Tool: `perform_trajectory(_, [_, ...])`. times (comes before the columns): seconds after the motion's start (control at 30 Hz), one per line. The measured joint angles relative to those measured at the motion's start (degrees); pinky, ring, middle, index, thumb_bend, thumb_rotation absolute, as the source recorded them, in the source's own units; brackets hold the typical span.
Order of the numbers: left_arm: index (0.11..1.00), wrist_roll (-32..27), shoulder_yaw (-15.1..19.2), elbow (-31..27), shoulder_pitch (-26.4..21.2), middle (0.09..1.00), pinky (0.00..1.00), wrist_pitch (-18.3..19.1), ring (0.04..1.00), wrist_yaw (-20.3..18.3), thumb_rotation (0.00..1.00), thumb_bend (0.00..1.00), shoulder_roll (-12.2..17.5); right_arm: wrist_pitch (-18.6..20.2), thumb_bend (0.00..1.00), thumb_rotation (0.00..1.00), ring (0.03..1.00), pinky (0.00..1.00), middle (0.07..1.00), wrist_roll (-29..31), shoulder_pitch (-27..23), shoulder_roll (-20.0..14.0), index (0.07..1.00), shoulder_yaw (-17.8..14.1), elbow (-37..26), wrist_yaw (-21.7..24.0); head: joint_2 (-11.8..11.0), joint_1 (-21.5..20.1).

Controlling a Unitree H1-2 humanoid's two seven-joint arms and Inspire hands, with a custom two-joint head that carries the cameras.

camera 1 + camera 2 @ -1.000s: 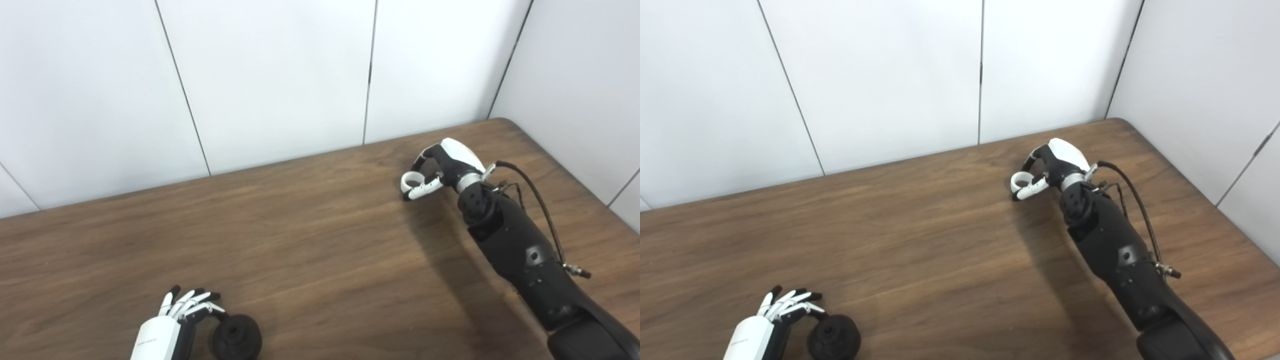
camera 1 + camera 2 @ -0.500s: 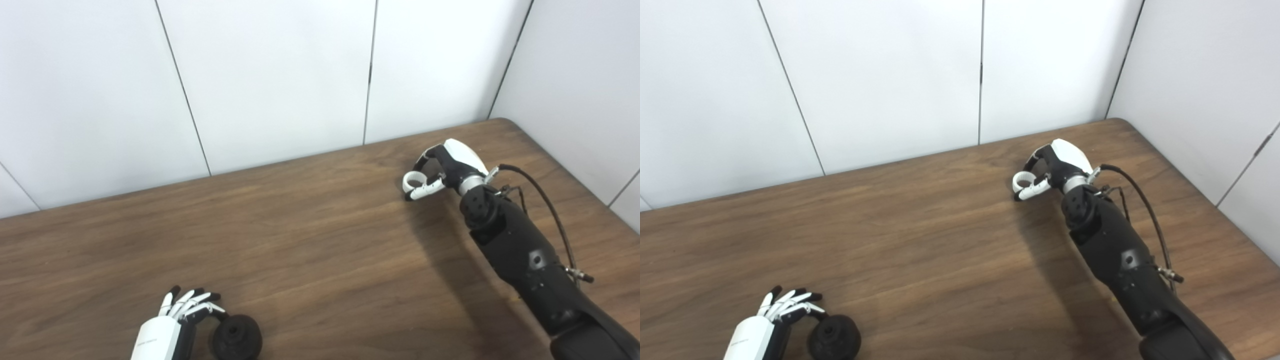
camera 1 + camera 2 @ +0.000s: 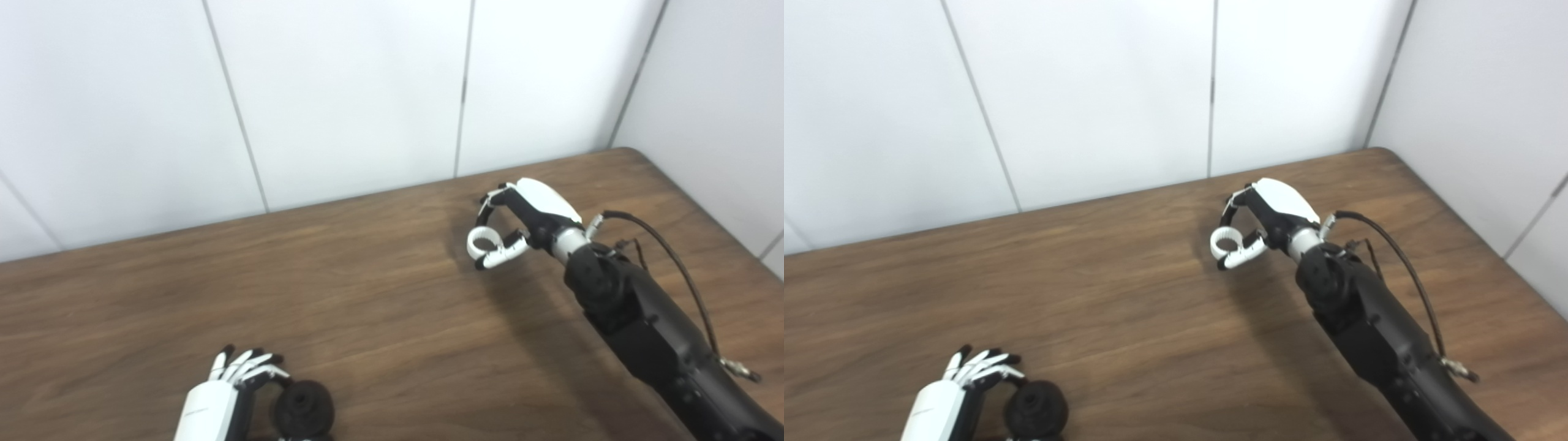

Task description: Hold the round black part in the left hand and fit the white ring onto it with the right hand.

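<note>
Surface (image 3: 380, 318) — brown wood grain.

Black part (image 3: 303, 409) — round, looks solid and stiff, matte, probably some weight to it; judged not fragile. Best held around its rim so the centre boss faces up and is free for the ring. It is held in the left robot hand (image 3: 229, 389), at the bottom edge of the view.

Left robot hand: fingers spread apart and extended, thumb side touching the part's edge. Not wrapped around it; holds it between thumb and finger.

Ring (image 3: 484, 240) — white, small, thin, judged light and rigid, smooth so likely slippery in a pinch. Edge grip leaves the bore clear.

Right robot hand (image 3: 520, 217): clamped on the ring, thumb below, fingertips above, ring raised off the surface, bore visible. Well apart from the black part, far to its right and beyond.
</note>
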Motion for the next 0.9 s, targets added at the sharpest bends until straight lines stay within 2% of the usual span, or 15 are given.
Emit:
perform_trajectory(0.27, [0.483,2.26,-1.44,-0.15,-0.17,0.782,1.0,1.26,0.878,0.26,0.05,0.52,-1.43,0.72,0.52,0.14,0.967,1.0,0.831,-1.58,5.35,1.63,0.484,4.11,-13.36,6.67,1.06,3.79])
perform_trajectory(0.6, [0.483,4.21,-2.94,-0.15,-0.69,0.782,1.0,3.34,0.88,0.18,0.05,0.52,-3.2,-0.27,0.52,0.14,0.972,1.0,0.83,-1.69,7.23,6.68,0.484,6.31,-20.31,9.24,2.38,6.34])
perform_trajectory(0.9, [0.483,6.07,-4.31,-0.12,-1.48,0.788,1.0,4.68,0.888,-0.17,0.06,0.52,-3.99,-1.31,0.52,0.14,0.979,1.0,0.836,-1.47,7.24,8.48,0.484,7.62,-24.09,13.11,3.69,8.36])
